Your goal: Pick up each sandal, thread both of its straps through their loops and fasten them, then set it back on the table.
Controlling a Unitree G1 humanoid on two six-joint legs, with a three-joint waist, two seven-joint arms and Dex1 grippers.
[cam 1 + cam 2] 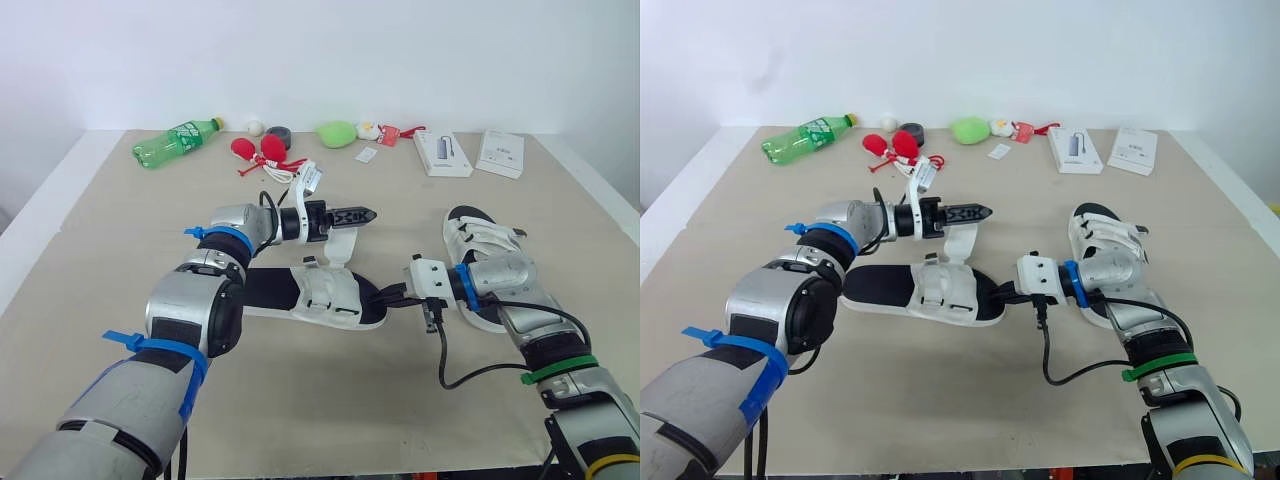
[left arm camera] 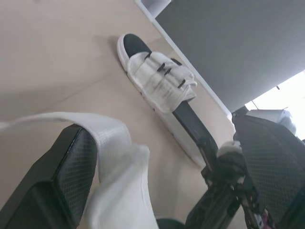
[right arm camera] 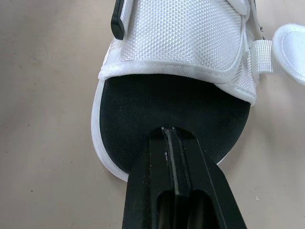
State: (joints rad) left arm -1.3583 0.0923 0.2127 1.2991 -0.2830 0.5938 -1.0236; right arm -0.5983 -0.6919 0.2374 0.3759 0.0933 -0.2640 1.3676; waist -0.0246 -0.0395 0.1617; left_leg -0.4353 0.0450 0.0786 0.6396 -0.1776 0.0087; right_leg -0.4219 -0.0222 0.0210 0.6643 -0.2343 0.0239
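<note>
right gripper [image 3: 170, 134], jaws together, rests on toe of near sandal [image 1: 320, 295], centre of table; left gripper [image 1: 355, 214], jaws apart, carries its strap [image 1: 340, 243] on one finger (unclamped): strap may slide off before threading.

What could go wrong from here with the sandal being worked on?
1. The white strap is lifted up at the left gripper. If it slips free, threading would likely have to start over.
2. The right gripper, shut, bears only on the toe end of the near sandal, so a strap pull could swing the heel.
3. The right arm crosses the second sandal and might nudge it.
</note>
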